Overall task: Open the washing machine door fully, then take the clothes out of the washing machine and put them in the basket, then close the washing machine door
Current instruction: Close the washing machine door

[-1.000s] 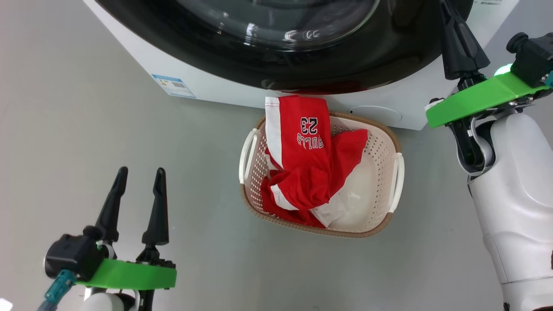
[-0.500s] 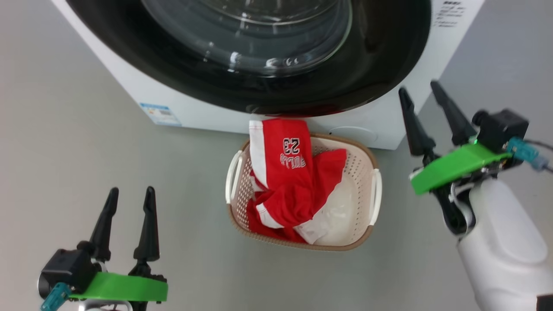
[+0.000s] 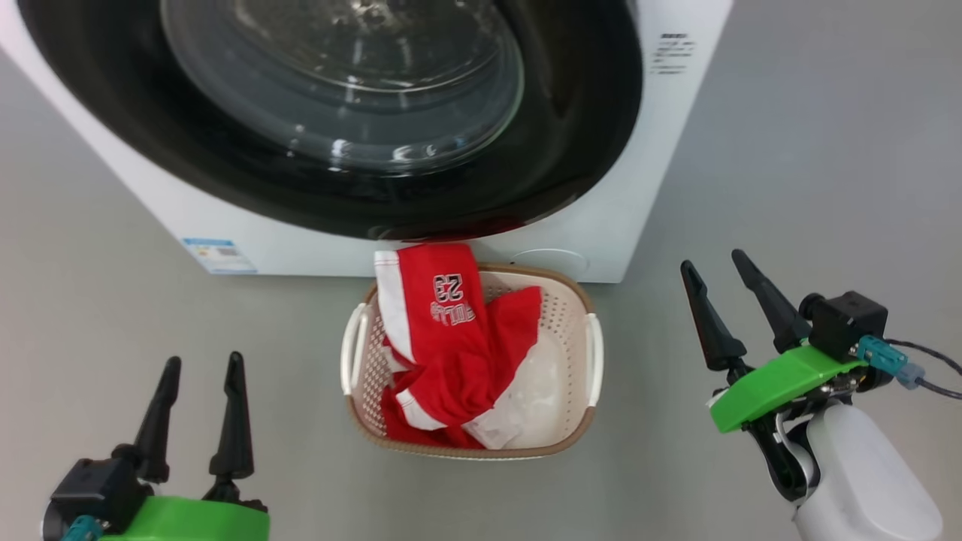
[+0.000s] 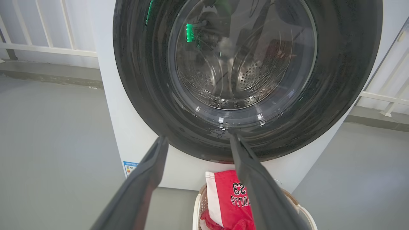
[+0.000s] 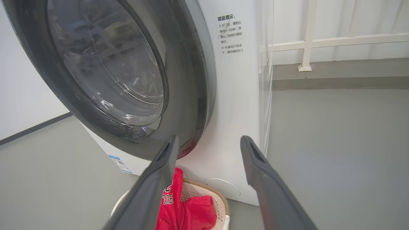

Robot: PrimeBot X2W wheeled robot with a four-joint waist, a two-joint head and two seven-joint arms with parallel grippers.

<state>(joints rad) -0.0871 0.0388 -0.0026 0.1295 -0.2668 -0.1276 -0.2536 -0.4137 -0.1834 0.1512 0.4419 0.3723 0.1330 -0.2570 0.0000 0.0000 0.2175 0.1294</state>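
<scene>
The washing machine (image 3: pixel 616 210) is white, and its black-rimmed door (image 3: pixel 571 113) lies flat against its front, glass bowl at centre. Through the glass in the left wrist view, the steel drum (image 4: pixel 249 76) looks bare. The cream basket (image 3: pixel 488 453) stands on the floor right below the door. Red clothes (image 3: pixel 451 338) with white trim and the "BULLS 23" print fill its left half, one piece draped over the far rim. My left gripper (image 3: pixel 204 359) hovers open at the lower left. My right gripper (image 3: pixel 711 260) is open to the right of the basket, holding nothing.
Grey floor (image 3: pixel 827 150) lies all around the machine and basket. A blue label (image 3: pixel 218 255) and a round cover (image 3: pixel 541 263) mark the machine's lower front. White railings (image 5: pixel 306 41) run along the wall behind. A cable (image 3: pixel 932 376) trails from my right wrist.
The head camera has drawn back, showing more of the machine. My right gripper has dropped from the door's right edge to low beside the basket. The left gripper stays open.
</scene>
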